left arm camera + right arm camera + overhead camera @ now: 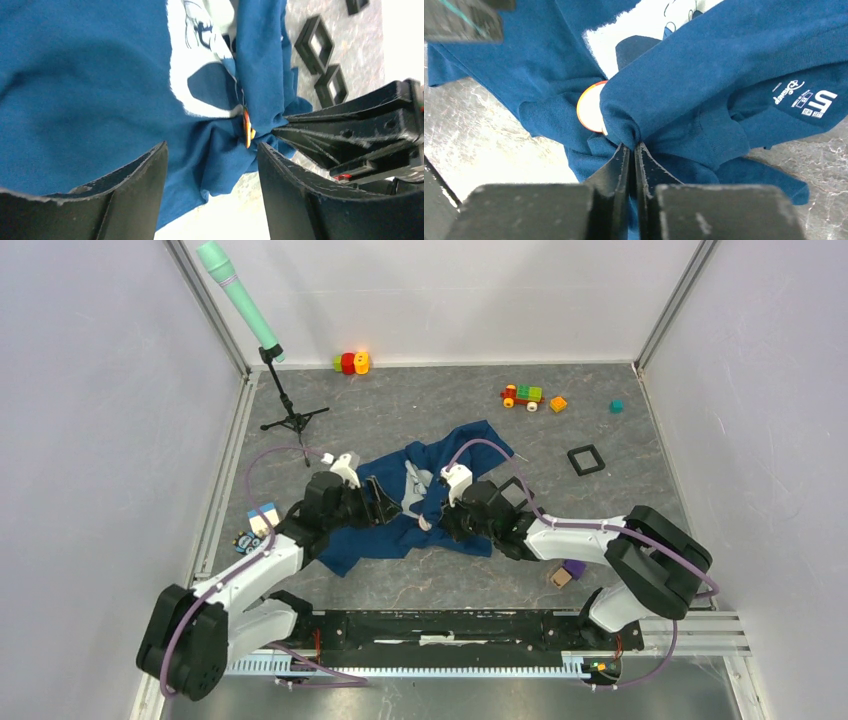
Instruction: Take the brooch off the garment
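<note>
Brooch (pixel 246 129) stands edge-on just ahead of the open left gripper (pixel 211 150), beside the shirt (pixel 75 75) fold pinched in the closed right gripper (pixel 631 147).

The shirt (pixel 365 540) is dark blue with a white picture drawn in black lines. The round brooch (pixel 589 107) is white with an orange edge. The table (pixel 420 410) is grey with pale swirls. Far left, a tube (pixel 238 298) is mint green.

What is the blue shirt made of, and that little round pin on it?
The T-shirt looks like soft, matte knit cloth: it folds and wrinkles. The brooch looks like a hard, smooth disc, white with an orange rim, maybe plastic or coated metal; hard to tell.
</note>
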### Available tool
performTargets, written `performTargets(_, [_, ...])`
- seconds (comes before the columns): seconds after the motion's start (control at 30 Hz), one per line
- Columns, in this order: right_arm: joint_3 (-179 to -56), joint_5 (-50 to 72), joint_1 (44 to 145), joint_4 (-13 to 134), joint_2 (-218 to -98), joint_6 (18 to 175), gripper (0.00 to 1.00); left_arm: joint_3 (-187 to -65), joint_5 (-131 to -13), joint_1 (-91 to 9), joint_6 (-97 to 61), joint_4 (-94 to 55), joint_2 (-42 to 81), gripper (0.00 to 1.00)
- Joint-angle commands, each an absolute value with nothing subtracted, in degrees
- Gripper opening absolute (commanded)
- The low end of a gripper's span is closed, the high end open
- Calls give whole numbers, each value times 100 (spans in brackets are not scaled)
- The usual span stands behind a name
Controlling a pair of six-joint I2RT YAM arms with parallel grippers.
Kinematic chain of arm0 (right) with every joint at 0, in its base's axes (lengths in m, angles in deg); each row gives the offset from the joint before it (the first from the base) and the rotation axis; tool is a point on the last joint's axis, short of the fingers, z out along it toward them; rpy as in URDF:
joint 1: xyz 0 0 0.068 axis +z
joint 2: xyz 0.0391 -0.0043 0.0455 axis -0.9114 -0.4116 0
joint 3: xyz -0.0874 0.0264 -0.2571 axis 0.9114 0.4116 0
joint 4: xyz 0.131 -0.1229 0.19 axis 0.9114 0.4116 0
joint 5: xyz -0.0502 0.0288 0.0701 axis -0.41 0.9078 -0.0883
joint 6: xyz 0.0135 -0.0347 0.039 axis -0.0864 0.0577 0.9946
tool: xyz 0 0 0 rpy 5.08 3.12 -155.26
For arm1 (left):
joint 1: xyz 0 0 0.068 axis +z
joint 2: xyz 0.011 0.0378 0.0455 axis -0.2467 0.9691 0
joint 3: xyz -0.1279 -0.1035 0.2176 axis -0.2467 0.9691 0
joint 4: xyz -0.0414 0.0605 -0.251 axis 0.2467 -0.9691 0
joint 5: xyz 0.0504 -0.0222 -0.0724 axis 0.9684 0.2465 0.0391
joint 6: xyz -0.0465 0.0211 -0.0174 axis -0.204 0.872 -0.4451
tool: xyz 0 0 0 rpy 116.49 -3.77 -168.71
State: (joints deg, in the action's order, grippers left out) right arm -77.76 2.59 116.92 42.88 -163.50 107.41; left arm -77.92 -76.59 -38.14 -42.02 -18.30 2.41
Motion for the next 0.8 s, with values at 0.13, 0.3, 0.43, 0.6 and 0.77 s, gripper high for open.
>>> performTargets(0.13, [-7657,247,11681,3848,-16116,10839,0,-8512,-8423,-4314,-3684,-1741,1016,66])
performTargets(0.3, [-7653,297,11683,3816,-16059,10889,0,-8900,-8261,-4725,-3429,-2088,1515,56])
performTargets(0.43, [-7649,298,11676,3797,-16002,10934,0,-8890,-8152,-4768,-3468,-2031,1741,50])
performTargets(0.6, [-7646,298,11676,3797,-15945,10936,0,-8903,-8104,-4768,-3535,-1951,1943,40])
performTargets(0.77, [-7634,299,11676,3795,-15899,10950,0,-8966,-8228,-4770,-3609,-1854,2158,33])
